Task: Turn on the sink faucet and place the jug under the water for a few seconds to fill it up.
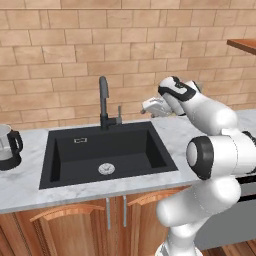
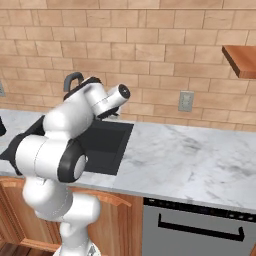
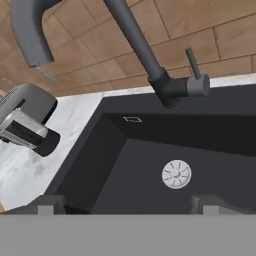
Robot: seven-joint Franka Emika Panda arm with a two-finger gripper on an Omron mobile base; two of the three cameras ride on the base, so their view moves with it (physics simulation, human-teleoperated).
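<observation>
- fingers [image 3: 127,204] stand spread wide and released, grasping nothing, their tips low in the hand view.
- just past the fingers lies the sink [image 3: 125,170], its silver drain [image 3: 176,174] between them.
- beyond that rises the sink faucet [image 3: 145,55] with its side lever [image 3: 192,67]; no stream runs.
- jug [image 1: 8,146] sits on the surface [image 1: 20,182], well apart from the fingers, across the sink.

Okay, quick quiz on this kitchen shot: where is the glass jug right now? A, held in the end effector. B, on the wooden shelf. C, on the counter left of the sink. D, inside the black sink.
C: the jug stands on the marble counter to the left of the sink, while the end effector is open and empty near the faucet.
</observation>
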